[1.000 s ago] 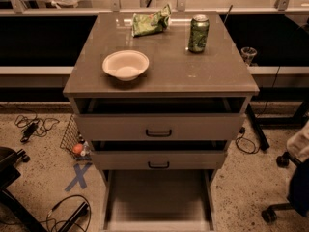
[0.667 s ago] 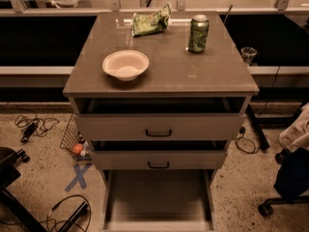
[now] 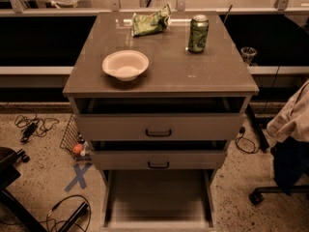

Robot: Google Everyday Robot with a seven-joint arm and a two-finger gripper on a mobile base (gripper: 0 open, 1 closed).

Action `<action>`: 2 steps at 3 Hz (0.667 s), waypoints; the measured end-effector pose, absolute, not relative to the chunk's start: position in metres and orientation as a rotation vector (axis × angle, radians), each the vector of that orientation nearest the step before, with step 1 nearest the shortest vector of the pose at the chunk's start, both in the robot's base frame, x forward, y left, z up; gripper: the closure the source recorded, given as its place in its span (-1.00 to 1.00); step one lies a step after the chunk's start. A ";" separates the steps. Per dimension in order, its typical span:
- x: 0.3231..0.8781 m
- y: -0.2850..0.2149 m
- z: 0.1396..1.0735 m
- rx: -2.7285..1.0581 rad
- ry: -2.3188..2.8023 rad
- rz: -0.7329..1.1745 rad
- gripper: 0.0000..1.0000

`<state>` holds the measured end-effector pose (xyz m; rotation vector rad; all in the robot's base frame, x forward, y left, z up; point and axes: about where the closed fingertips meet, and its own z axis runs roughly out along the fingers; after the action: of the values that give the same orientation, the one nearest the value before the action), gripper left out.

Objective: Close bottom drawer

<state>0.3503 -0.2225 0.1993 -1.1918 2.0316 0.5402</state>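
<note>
"Camera view: where's the bottom drawer (image 3: 159, 199)?"
"Pulled far out, lowest under the desk (image 3: 193, 76). The tool is out of sight, so I cannot tell its state. Push the front squarely, mid-panel, straight inward."

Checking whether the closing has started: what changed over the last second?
Only the pale cloth shape at the right edge moved, coming further in and upward. The bottom drawer remains pulled far out; the bowl, can and snack bag stayed put. The pincer is not in view.
</note>
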 end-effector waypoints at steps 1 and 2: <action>0.352 -0.222 0.198 -1.193 2.032 0.539 1.00; 0.380 -0.200 0.178 -1.226 2.030 0.546 1.00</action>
<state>0.3804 -0.1998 0.1778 -1.2264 2.0296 0.5460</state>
